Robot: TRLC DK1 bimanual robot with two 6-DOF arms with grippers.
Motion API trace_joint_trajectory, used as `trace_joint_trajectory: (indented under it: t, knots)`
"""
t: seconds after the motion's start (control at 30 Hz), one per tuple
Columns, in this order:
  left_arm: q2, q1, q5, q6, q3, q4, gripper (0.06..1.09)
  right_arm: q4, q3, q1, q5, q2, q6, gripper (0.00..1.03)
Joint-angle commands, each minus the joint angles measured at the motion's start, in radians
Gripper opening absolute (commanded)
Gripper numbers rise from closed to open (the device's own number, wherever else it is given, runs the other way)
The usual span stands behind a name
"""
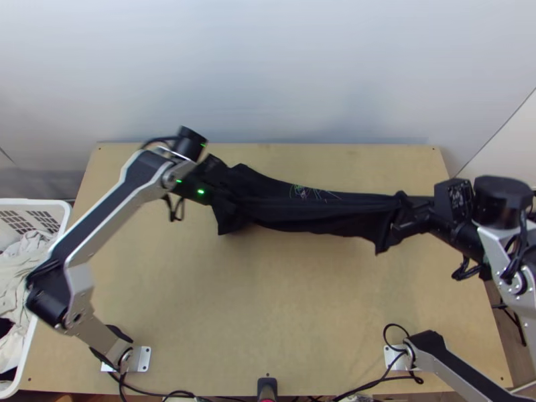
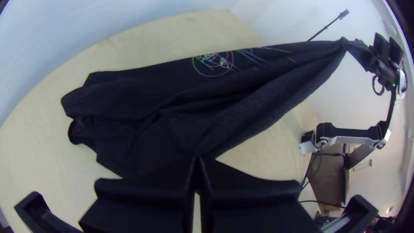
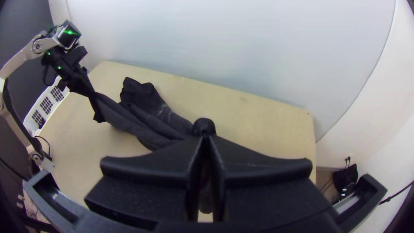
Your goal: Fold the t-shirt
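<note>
your t-shirt (image 1: 305, 213) should be light and very soft, so it may sag and crease easily; better you grip it near its two ends. it is stretched, in bunched folds, over the far half of the tabletop (image 1: 268, 295), between your left end effector (image 2: 198, 159) and your right end effector (image 3: 206, 138); both are closed, each pinching cloth.

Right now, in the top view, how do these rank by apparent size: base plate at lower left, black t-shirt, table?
1. Table
2. Black t-shirt, bunched and stretched lengthwise
3. Base plate
</note>
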Motion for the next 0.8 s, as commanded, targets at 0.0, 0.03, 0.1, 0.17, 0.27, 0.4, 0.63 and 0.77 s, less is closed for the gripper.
trace_joint_trajectory:
  t: [0.0, 0.03, 0.1, 0.17, 0.27, 0.4, 0.63, 0.77]
  knots:
    - [-0.117, 0.101, 0.073, 0.039, 0.036, -0.117, 0.10, -0.036, 0.165, 0.051, -0.030, 0.095, 0.003, 0.03]
    - [-0.133, 0.108, 0.087, 0.039, 0.037, -0.136, 0.10, -0.036, 0.171, 0.057, -0.033, 0.097, 0.004, 0.03]
    - [-0.169, 0.111, 0.108, 0.039, 0.037, -0.179, 0.10, -0.038, 0.171, 0.073, -0.040, 0.099, 0.007, 0.03]
    - [-0.206, 0.111, 0.127, 0.057, 0.037, -0.229, 0.10, -0.047, 0.160, 0.074, -0.055, 0.099, 0.013, 0.03]
    - [-0.218, 0.111, 0.133, 0.140, 0.019, -0.325, 0.10, -0.052, 0.108, 0.071, -0.056, 0.082, 0.010, 0.03]
    - [-0.145, 0.114, 0.122, 0.319, -0.067, -0.426, 0.10, -0.050, -0.018, 0.073, -0.072, 0.062, -0.007, 0.03]
    - [0.140, 0.150, -0.011, 0.462, -0.015, -0.344, 0.10, 0.094, -0.251, 0.057, -0.064, 0.059, -0.042, 0.03]
    - [0.308, 0.179, -0.083, 0.356, 0.164, -0.174, 0.15, 0.244, -0.293, -0.027, 0.011, 0.065, -0.053, 0.03]
